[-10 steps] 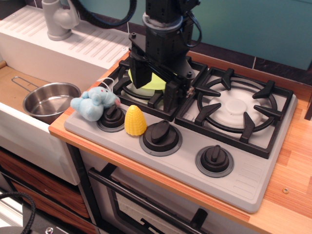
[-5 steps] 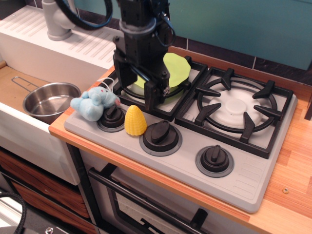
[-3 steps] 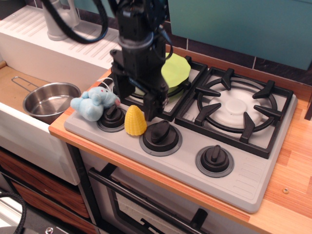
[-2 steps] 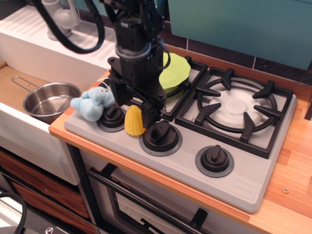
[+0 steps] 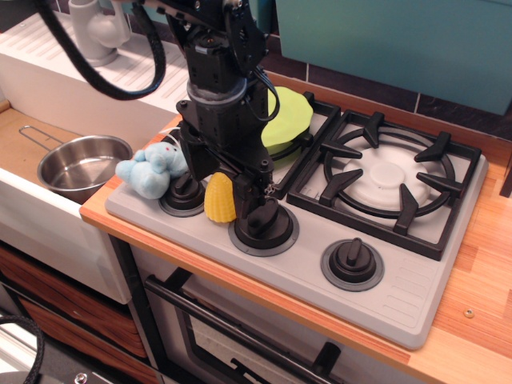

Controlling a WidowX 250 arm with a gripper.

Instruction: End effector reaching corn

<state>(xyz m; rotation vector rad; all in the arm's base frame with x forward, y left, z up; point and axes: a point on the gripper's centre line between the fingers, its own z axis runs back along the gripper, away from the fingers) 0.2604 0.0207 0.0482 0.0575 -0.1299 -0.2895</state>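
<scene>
Over the last two seconds the end effector (image 5: 218, 190) has travelled from above the rear-left burner toward the front-left edge of the stove top (image 5: 400, 308) and dropped; it now straddles the corn (image 5: 218, 200), so the reach looks nearly complete, with only a little lowering left.

The arm comes down almost vertically from the top of the view, cables looping off to the left, the grey collar just above the black body. Its fingers are spread apart: one hangs behind the corn near the left knob (image 5: 183, 194), the other (image 5: 244, 194) stands just right of the corn, above the middle knob (image 5: 264, 226). Whether either finger touches the corn cannot be told.

The corn stands upright on the front strip between those two knobs. The blue plush toy (image 5: 152, 166) sits by the front-left corner; the yellow-green disc (image 5: 286, 120) rests on the rear-left burner.
</scene>
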